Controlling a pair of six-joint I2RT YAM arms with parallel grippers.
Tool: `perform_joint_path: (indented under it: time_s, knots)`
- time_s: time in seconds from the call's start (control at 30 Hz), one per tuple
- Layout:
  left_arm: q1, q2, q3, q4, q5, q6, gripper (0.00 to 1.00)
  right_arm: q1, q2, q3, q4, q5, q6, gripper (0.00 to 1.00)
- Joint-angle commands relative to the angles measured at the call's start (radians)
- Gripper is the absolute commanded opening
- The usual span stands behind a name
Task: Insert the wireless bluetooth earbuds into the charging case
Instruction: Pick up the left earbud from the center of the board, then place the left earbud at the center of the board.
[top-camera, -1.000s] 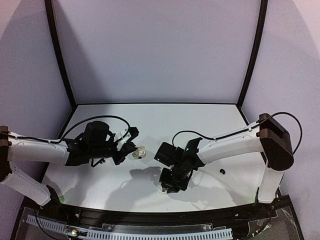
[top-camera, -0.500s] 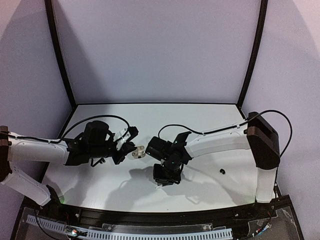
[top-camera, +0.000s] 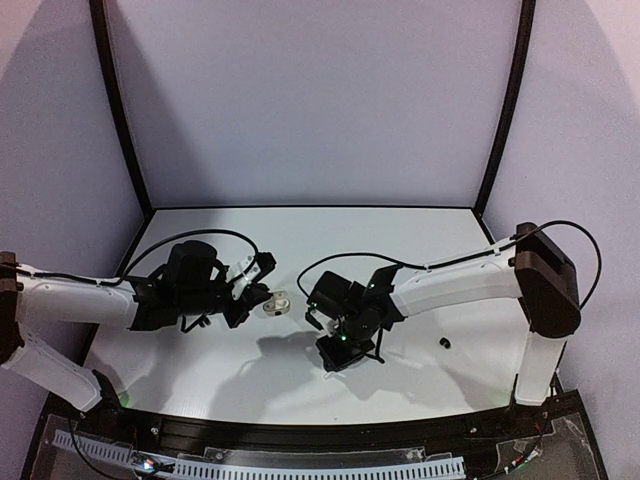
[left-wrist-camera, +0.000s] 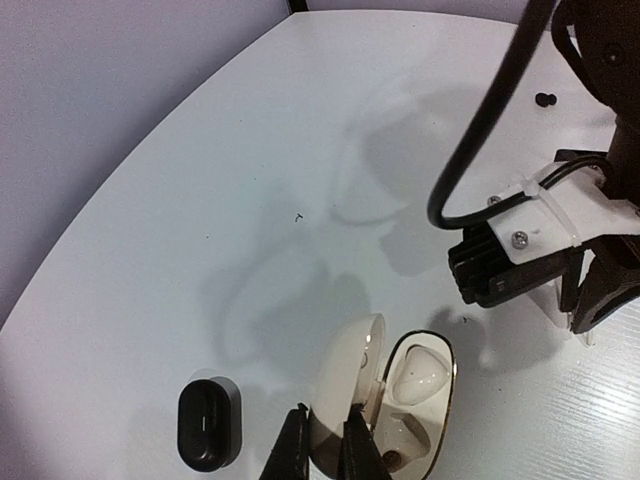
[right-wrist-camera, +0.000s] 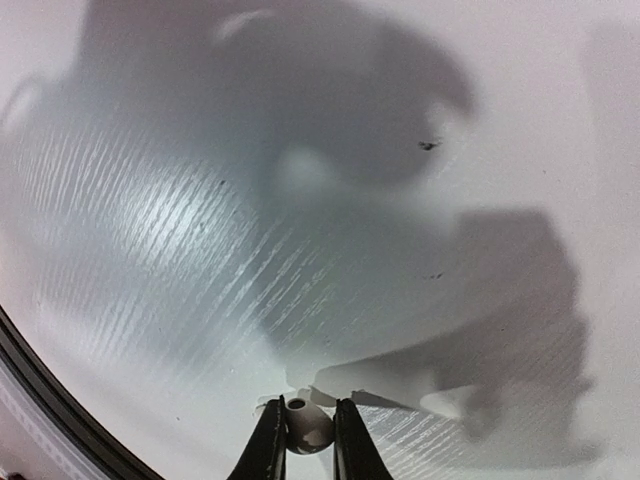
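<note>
Here the white earbud (right-wrist-camera: 305, 430) sits pinched between the right gripper's (right-wrist-camera: 310, 415) nearly closed fingertips, low over the table (right-wrist-camera: 200, 250); contact with it is unclear. To its left, the left gripper (left-wrist-camera: 325, 428) is clamped tight on the open charging case's (left-wrist-camera: 425, 375) raised lid.

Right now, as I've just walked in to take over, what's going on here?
The left tool pinches the lid of an open cream plastic charging case, one white earbud already seated inside. The right tool grips a small white earbud, apart from the case, not yet inserted. A tiny black rounded earbud lies loose on the white table.
</note>
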Motion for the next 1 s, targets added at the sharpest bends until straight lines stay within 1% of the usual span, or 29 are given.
perform_joint_path:
  time_s: [0.0, 0.1, 0.2, 0.23, 0.33, 0.4, 0.47, 0.53, 0.6, 0.7, 0.83, 0.97]
  knots:
    - [0.007, -0.033, 0.002, -0.016, -0.005, 0.005, 0.01, 0.005, -0.036, -0.013, -0.022, 0.008, -0.131, 0.04]
    - [0.007, -0.033, 0.0, -0.012, -0.005, -0.001, 0.01, 0.012, -0.073, 0.003, -0.012, 0.06, -0.117, 0.04]
    - [0.007, -0.03, 0.0, -0.001, 0.001, -0.004, 0.01, 0.024, -0.124, 0.047, -0.002, 0.193, -0.113, 0.01]
    - [0.007, -0.028, 0.001, 0.001, 0.002, -0.006, 0.01, 0.025, -0.143, 0.061, 0.007, 0.212, -0.109, 0.0]
    - [0.007, -0.026, 0.002, 0.015, -0.006, -0.019, 0.01, 0.021, -0.163, 0.148, -0.005, 0.295, -0.03, 0.0]
    - [0.007, -0.024, 0.004, 0.025, -0.03, -0.032, 0.01, 0.005, -0.137, 0.246, -0.066, 0.305, 0.135, 0.0]
    - [0.007, -0.018, 0.007, 0.047, -0.062, -0.046, 0.01, -0.007, -0.087, 0.346, -0.143, 0.276, 0.303, 0.0]
    - [0.006, -0.017, 0.006, 0.064, -0.074, -0.055, 0.01, -0.009, -0.061, 0.399, -0.161, 0.251, 0.4, 0.0]
    - [0.005, -0.016, 0.006, 0.083, -0.116, -0.06, 0.01, -0.012, -0.043, 0.425, -0.165, 0.229, 0.488, 0.0]
    - [-0.002, -0.015, 0.006, 0.124, -0.155, -0.071, 0.01, -0.015, -0.017, 0.465, -0.175, 0.215, 0.549, 0.0]
    - [-0.014, -0.011, 0.013, 0.163, -0.199, -0.082, 0.01, -0.014, 0.033, 0.559, -0.224, 0.217, 0.565, 0.0]
    - [-0.031, -0.007, 0.019, 0.174, -0.231, -0.09, 0.01, -0.014, 0.079, 0.645, -0.235, 0.222, 0.579, 0.0]
